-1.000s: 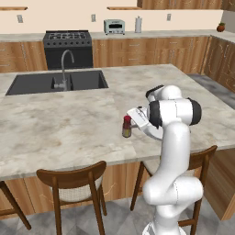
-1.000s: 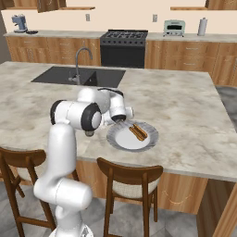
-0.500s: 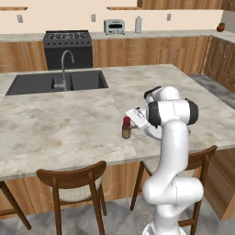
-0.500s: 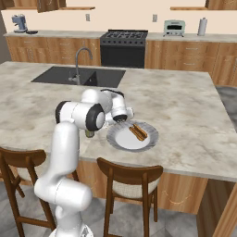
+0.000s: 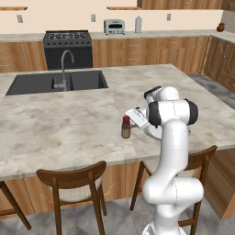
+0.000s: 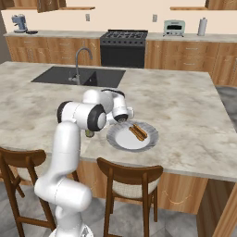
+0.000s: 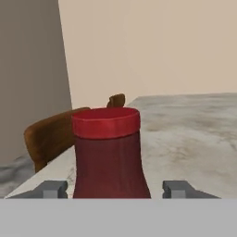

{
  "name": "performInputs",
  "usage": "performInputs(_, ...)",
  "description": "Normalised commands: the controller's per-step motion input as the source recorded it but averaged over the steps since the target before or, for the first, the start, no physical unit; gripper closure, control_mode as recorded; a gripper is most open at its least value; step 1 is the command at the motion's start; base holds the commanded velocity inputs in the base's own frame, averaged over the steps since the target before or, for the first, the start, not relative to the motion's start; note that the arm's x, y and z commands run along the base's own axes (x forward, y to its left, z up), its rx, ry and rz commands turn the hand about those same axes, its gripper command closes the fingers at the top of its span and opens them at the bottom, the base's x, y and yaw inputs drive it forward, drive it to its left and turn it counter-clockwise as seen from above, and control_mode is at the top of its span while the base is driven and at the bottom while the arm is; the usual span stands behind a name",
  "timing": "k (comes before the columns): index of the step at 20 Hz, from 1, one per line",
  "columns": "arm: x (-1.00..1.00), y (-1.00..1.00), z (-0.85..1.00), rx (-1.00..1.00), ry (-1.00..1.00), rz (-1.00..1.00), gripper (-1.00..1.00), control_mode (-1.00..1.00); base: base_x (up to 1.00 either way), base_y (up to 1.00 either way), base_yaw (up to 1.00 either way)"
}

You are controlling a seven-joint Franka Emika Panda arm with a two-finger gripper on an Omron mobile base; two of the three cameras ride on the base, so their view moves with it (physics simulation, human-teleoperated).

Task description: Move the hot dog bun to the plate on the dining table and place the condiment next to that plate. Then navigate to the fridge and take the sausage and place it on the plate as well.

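Condiment bottle (image 5: 125, 127), dark red with a red cap, stands upright on a large marble-topped kitchen island (image 5: 55, 124), near the front edge and just beside the left rim of a round white plate (image 6: 121, 139). Going from the biggest things down: the island holds a dark sink (image 5: 55, 81) with a curved steel faucet (image 5: 64, 68) at its far side, and wooden chairs (image 5: 73, 188) are tucked under its near edge. Behind it, against the wall, a black stove (image 5: 67, 43) sits between wooden cabinets, with a toaster (image 5: 114, 26) on the back counter. The white robot arm (image 5: 170, 151) rises from the floor in front of the island and bends over the top, its hand held low and level with the bottle. On the plate lies a brown hot dog bun (image 6: 137, 132), toward the right side. In the hand view, the bottle fills the middle, with the gripper (image 7: 115, 190) straddling it; its two grey fingertips (image 7: 52, 189) sit apart on either side of the bottle's base with a gap showing at each side, so the fingers are spread wide and not pressing on it.
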Motion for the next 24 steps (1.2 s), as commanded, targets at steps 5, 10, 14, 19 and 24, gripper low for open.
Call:
performInputs(5,-0.2,-0.05,0.09,0.0,-0.11,0.0,-1.0,-1.0,0.0,0.0,0.0)
performInputs(10,-0.12,-0.1,0.39,0.0,-0.16,0.0,-1.0,-1.0,0.0,0.0,0.0)
performInputs(14,-0.26,-0.06,0.72,-0.02,-0.2,0.0,-1.0,-1.0,0.0,0.0,0.0)
performInputs(19,-0.24,0.0,0.83,-0.05,-0.2,0.0,-1.0,-1.0,0.0,0.0,0.0)
performInputs(24,-0.48,0.13,0.72,-0.01,-0.15,-0.09,-1.0,-1.0,0.0,0.0,0.0)
